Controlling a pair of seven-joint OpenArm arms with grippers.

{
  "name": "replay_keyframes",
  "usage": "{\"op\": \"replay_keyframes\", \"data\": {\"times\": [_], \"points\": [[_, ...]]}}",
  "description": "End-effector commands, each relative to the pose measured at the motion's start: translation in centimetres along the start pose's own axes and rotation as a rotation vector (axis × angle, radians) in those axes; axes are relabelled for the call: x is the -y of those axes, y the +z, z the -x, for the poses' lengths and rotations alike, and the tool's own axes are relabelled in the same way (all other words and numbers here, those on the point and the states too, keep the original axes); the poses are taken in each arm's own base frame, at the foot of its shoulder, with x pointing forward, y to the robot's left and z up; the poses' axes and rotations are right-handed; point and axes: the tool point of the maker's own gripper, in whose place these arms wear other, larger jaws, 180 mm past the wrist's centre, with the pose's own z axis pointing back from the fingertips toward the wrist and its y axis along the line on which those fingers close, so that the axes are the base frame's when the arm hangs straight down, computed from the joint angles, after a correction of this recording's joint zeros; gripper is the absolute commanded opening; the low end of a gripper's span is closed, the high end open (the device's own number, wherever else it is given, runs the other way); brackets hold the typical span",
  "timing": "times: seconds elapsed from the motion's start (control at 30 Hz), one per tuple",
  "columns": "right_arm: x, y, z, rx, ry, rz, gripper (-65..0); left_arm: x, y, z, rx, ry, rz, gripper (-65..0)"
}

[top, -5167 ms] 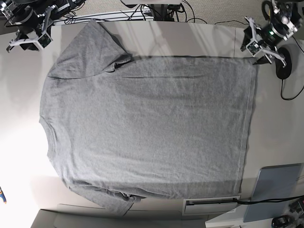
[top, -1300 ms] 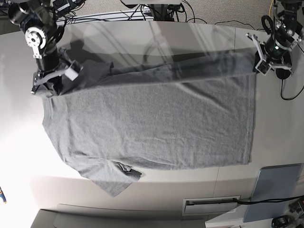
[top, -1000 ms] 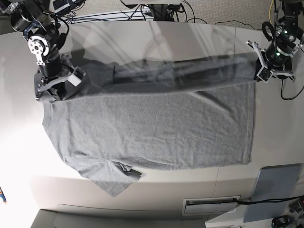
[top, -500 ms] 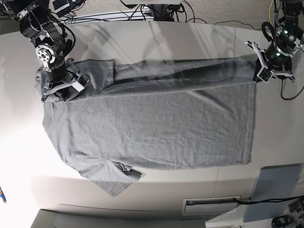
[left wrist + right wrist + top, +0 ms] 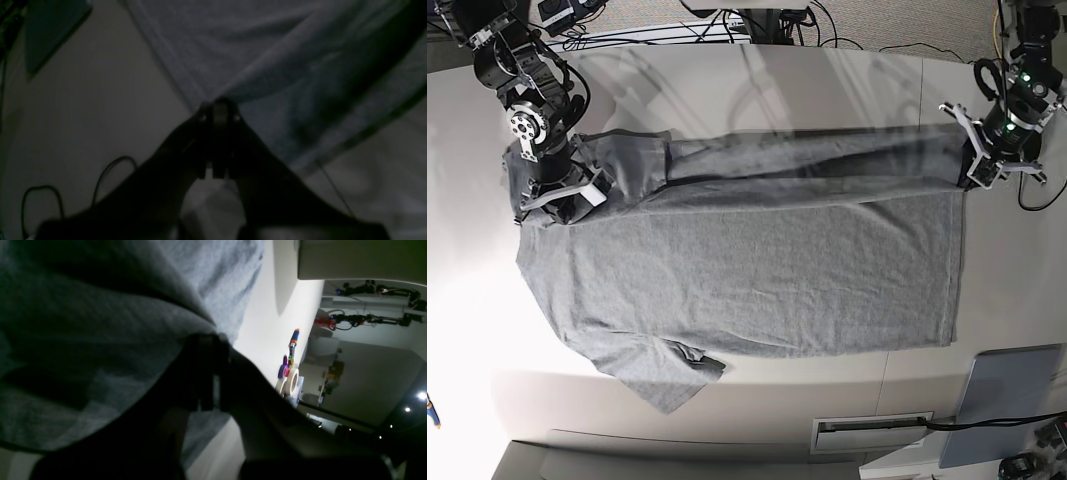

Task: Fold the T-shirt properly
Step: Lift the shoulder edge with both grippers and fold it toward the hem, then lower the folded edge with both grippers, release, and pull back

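- T-shirt (image 5: 757,270) lies plain side up across the table (image 5: 727,70), collar end toward the base view's left, hem toward its right; no lettering shows
- My right gripper (image 5: 557,195) is pinched shut on the shoulder end of the far edge; in the right wrist view the jaws meet with grey cloth draped over and around them (image 5: 100,323)
- My left gripper (image 5: 985,160) is clamped on the far hem corner; the left wrist view is dark, but the jaws stand together at the cloth's edge (image 5: 218,115)
- Change since five seconds back: the shirt lay fully flat then, both arms parked off the cloth; now the far long edge is lifted and stretched taut between my two grippers, blurred in mid-carry
- Over the last second the raised band has crept steadily toward the near side; the far sleeve has gone in under it; the near sleeve (image 5: 672,375) has stayed bunched in place
- Reading: first lengthwise fold is under way, roughly a third of the body covered; not yet laid down
- Risk as I judge it: uneven tension would skew the fold line; both ends want to descend together
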Motion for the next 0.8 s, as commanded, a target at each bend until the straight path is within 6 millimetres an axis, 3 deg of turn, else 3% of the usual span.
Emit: {"op": "replay_keyframes", "data": {"times": [0.0,0.2,0.53,0.67,0.73,0.77], "points": [[1.7,-0.1,0.1,-0.001,0.007,0.051,-65.0,-1.1,0.1,-0.9,0.032,-0.009,-0.02,-65.0],[1.8,-0.1,0.0,0.001,0.007,0.052,-65.0,-2.2,-0.9,0.2,0.013,0.025,-0.033,-65.0],[1.4,-0.2,0.0,0.002,-0.041,0.024,-65.0,-2.5,-1.5,-0.4,0.036,0.051,-0.024,-65.0],[1.4,-0.2,0.0,0.003,-0.041,0.025,-51.6,-2.5,-1.5,-0.4,0.037,0.052,-0.025,-65.0],[1.7,-0.2,0.0,0.001,-0.047,0.036,-49.4,-2.7,-1.4,-0.4,0.038,0.056,-0.035,-65.0],[2.1,-0.2,0.0,-0.001,-0.057,0.061,-49.4,-3.0,-1.4,-0.4,0.04,0.066,-0.048,-60.1]]}}
